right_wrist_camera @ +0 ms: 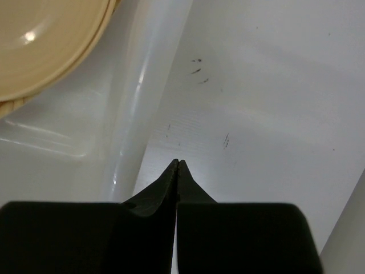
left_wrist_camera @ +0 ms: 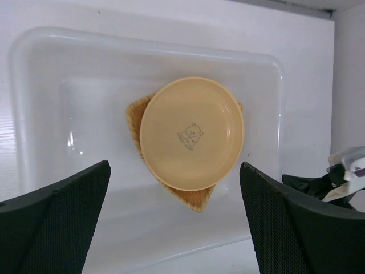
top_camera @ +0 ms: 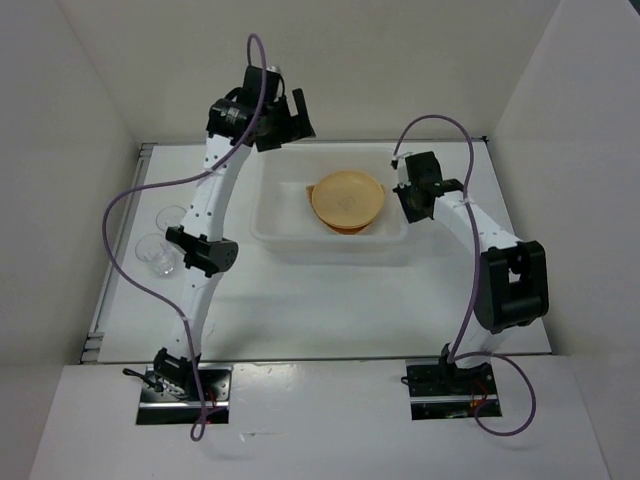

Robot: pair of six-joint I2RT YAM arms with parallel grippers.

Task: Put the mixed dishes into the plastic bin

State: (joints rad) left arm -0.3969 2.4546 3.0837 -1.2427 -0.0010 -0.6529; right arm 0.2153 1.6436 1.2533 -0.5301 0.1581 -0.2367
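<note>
Bases of both arms sit bolted at the near edge of the table. Past them on my left, two clear cups stand close together on the table, beside the left arm's elbow and well apart from the plastic bin. The bin lies mid-table, and inside it a woven basket tray rests on the floor with a yellow-orange plate stacked on top. Only the tray's corners poke out from under the plate, which carries a small bear mark at its centre. I see one plate; whether another lies beneath it I cannot tell. The right gripper hangs just outside the bin's right wall, over bare table, its jaws pressed together on nothing. Farthest back, the left gripper hovers above the bin's far-left side — jaws spread wide, nothing between them.
</note>
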